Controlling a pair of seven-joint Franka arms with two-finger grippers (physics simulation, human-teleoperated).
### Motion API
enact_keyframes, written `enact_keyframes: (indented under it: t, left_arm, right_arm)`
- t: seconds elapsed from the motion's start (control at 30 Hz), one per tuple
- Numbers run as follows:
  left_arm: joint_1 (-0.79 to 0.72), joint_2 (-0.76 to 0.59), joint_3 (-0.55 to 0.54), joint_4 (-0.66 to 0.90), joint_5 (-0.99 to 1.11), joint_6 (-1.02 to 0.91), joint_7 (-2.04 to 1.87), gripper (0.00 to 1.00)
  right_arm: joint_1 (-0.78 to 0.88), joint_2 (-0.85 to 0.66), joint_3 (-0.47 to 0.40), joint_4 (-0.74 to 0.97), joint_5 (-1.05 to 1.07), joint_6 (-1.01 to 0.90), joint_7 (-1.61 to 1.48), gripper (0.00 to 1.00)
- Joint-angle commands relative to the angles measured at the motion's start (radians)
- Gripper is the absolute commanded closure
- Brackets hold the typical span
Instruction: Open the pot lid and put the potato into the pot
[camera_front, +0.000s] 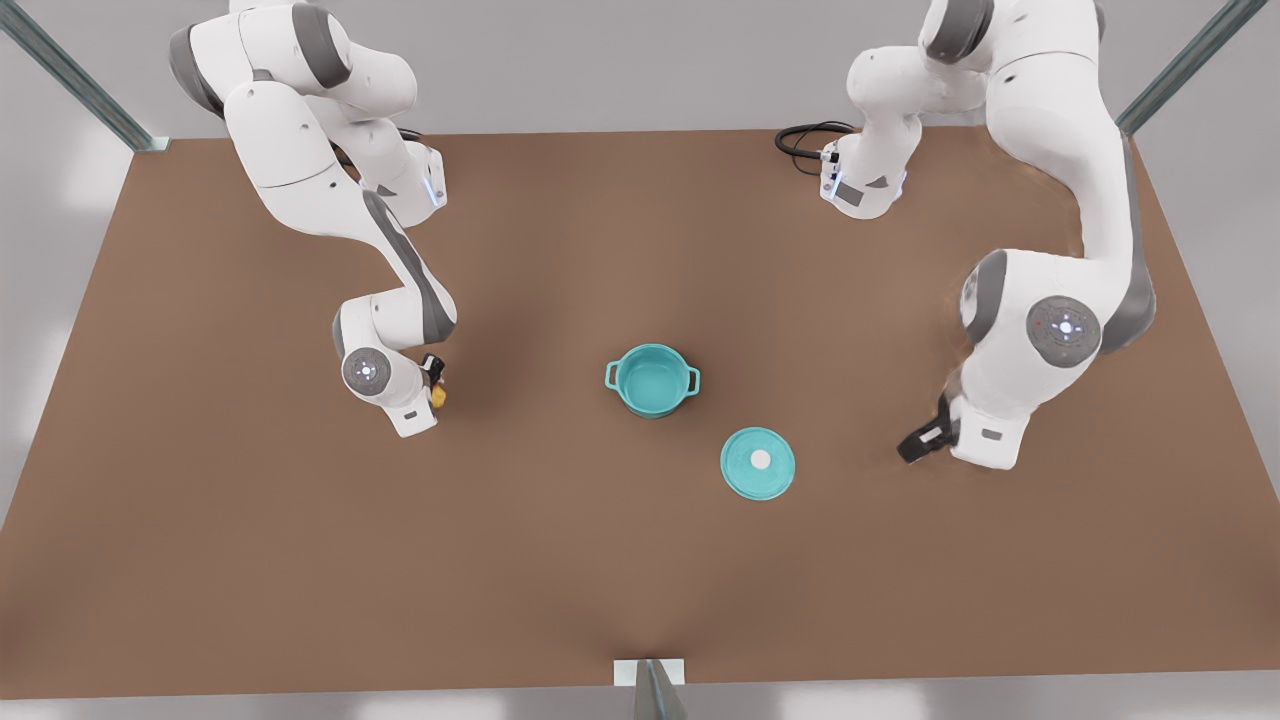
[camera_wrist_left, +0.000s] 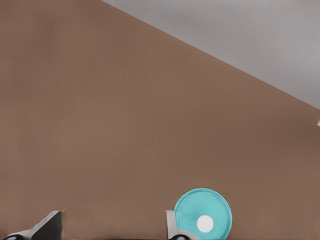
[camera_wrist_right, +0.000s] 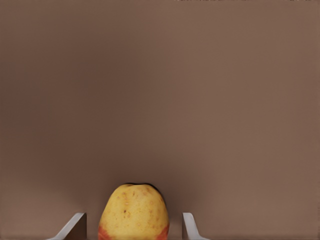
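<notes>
The teal pot (camera_front: 651, 379) stands uncovered in the middle of the table, its teal inside showing. Its lid (camera_front: 758, 463), a flat teal disc with a white knob, lies on the table toward the front view's right of the pot; the left wrist view has the lid (camera_wrist_left: 203, 213) just beyond one fingertip. My left gripper (camera_front: 915, 447) (camera_wrist_left: 112, 225), at the front view's right, is open, holds nothing and is high over the table. The yellow-orange potato (camera_front: 438, 397) (camera_wrist_right: 133, 212) rests on the table at the front view's left. My right gripper (camera_front: 434, 383) (camera_wrist_right: 132, 222) is open around it, with gaps on both sides.
The brown table (camera_front: 640, 580) spreads wide around the pot and lid. Metal frame posts (camera_front: 80, 80) stand at the far corners, and another post (camera_front: 650, 690) at the near edge. A black cable (camera_front: 805, 140) loops by the arm base at the front view's right.
</notes>
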Motion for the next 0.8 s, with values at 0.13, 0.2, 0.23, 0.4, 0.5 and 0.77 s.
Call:
enact_keyframes:
  t: [0.13, 0.2, 0.23, 0.4, 0.5, 0.77]
  left_arm:
    - [0.094, -0.196, 0.106, -0.127, -0.163, -0.356, 0.708, 0.0]
    - [0.096, -0.258, 0.146, -0.193, -0.191, -0.367, 0.739, 0.0]
    - [0.108, -0.307, 0.166, -0.257, -0.202, -0.352, 0.739, 0.0]
    - [0.116, -0.367, 0.216, -0.319, -0.22, -0.31, 0.739, 0.0]
    - [0.116, -0.372, 0.224, -0.319, -0.219, -0.335, 0.742, 0.0]
    - [0.116, -0.383, 0.226, -0.32, -0.214, -0.336, 0.743, 0.0]
  right_arm:
    - [0.001, 0.006, 0.0, 0.0, -0.001, 0.001, 0.003, 0.27]
    - [0.001, 0.014, 0.0, 0.002, -0.001, 0.005, 0.003, 0.28]
    - [0.001, 0.017, 0.0, 0.004, -0.001, 0.007, 0.003, 0.28]
    - [0.001, 0.017, 0.0, 0.007, -0.001, -0.002, 0.002, 0.46]
    - [0.001, -0.024, 0.002, 0.011, -0.001, -0.087, 0.008, 0.48]
    - [0.021, -0.113, 0.035, 0.135, 0.12, -0.352, 0.022, 0.48]
